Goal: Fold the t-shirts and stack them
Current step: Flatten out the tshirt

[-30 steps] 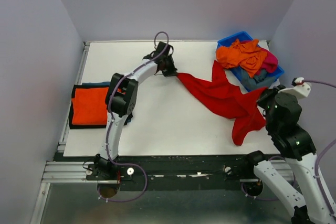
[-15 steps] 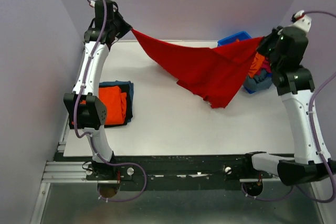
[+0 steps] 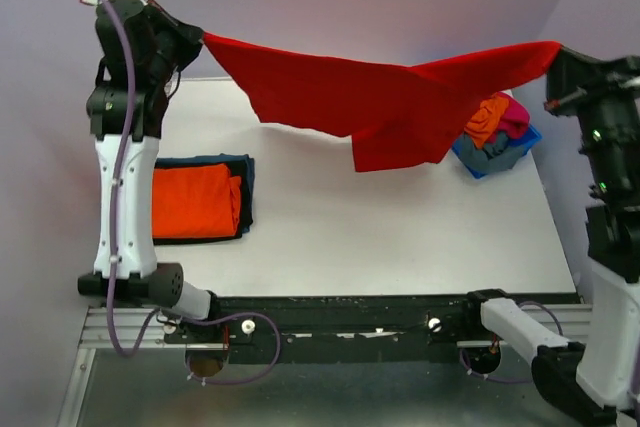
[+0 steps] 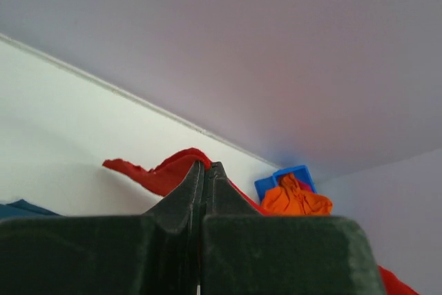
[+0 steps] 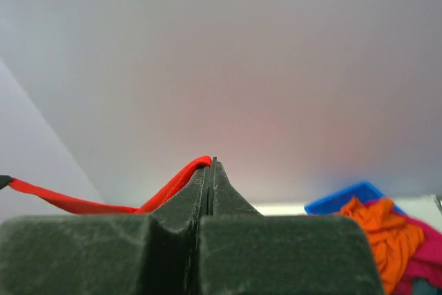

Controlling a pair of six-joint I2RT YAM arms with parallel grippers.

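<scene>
The large red t-shirt (image 3: 380, 97) hangs stretched in the air above the far half of the table. My left gripper (image 3: 200, 37) is shut on its left corner, high at the far left; the cloth shows at the fingertips in the left wrist view (image 4: 166, 174). My right gripper (image 3: 556, 49) is shut on its right corner, high at the far right, red cloth at its tips (image 5: 179, 177). A folded orange t-shirt (image 3: 195, 199) lies on a folded teal-blue one (image 3: 246, 187) at the left. Orange (image 3: 484, 119), magenta (image 3: 514, 115) and grey shirts lie in the bin.
The blue plastic bin (image 3: 500, 152) stands at the far right of the white table (image 3: 400, 237), partly hidden behind the hanging shirt. It also shows in the left wrist view (image 4: 290, 176) and the right wrist view (image 5: 345, 197). Grey walls enclose the table.
Both arms have risen and spread apart, lifting the red shirt off the table and stretching it out between them. The folded stack has not moved.
</scene>
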